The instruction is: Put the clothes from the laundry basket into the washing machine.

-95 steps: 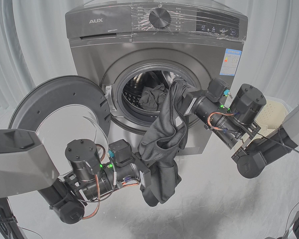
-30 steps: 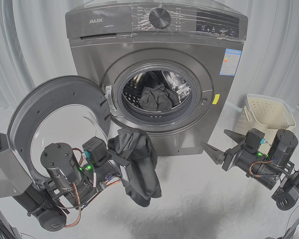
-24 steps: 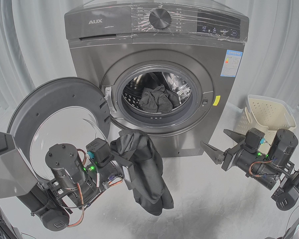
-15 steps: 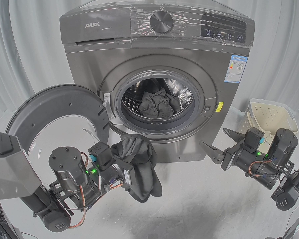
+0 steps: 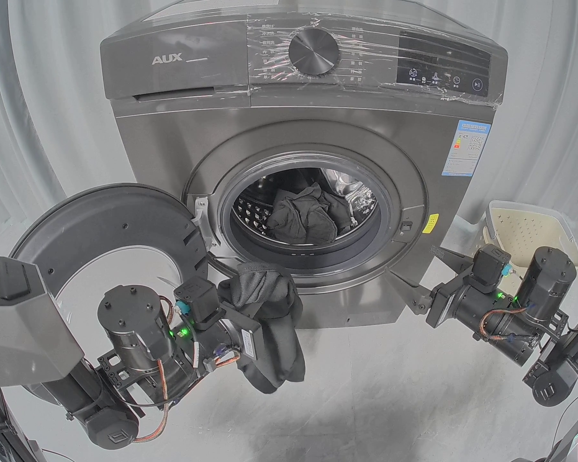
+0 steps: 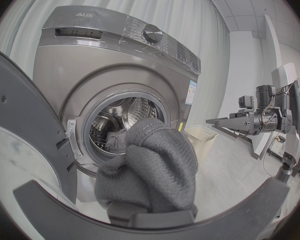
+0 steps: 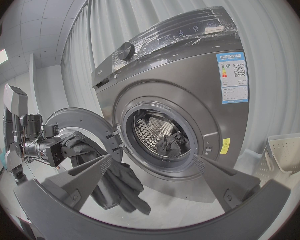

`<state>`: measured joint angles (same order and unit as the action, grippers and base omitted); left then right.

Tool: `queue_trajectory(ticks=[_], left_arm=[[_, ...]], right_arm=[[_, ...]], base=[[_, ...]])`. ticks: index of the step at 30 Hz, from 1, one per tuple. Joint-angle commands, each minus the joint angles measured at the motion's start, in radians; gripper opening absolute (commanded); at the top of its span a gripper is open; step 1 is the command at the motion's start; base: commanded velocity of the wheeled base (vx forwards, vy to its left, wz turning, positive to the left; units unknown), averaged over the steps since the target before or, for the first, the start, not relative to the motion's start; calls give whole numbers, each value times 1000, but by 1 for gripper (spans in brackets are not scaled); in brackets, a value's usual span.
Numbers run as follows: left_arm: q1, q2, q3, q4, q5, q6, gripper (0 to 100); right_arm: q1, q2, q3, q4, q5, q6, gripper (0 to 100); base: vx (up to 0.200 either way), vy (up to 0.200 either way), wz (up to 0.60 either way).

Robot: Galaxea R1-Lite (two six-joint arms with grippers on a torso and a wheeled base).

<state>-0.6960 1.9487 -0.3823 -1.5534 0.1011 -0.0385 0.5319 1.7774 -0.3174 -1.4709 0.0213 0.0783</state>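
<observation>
The grey washing machine (image 5: 192,129) stands with its round door (image 5: 96,226) swung open to the left. Dark clothes (image 5: 302,216) lie inside the drum. My left gripper (image 5: 263,309) is shut on a dark grey garment (image 5: 273,335) that hangs below and in front of the drum opening; the cloth (image 6: 156,170) hides its fingers. My right gripper (image 5: 427,274) is open and holds nothing, by the machine's lower right corner, its fingers (image 7: 90,174) spread wide. The cream laundry basket (image 5: 530,226) stands on the floor to the right of the machine.
White curtains hang behind the machine. The open door (image 7: 83,127) stands close beside my left arm. Bare grey floor (image 5: 379,380) stretches between the two arms in front of the machine.
My right gripper let go of the garment at the drum opening and drew back low to the right. The left gripper keeps the garment. The head view has shifted closer to the machine.
</observation>
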Motion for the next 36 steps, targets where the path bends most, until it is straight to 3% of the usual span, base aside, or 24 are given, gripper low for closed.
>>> queue_trajectory(ticks=[1, 36], left_arm=[[3, 1, 5, -1, 0, -1, 0], [0, -1, 28, -2, 8, -1, 0]], right_arm=[[2, 0, 0, 0, 0, 0, 100], [2, 5, 0, 0, 2, 0, 100]], base=[[0, 0, 0], [0, -17, 0]])
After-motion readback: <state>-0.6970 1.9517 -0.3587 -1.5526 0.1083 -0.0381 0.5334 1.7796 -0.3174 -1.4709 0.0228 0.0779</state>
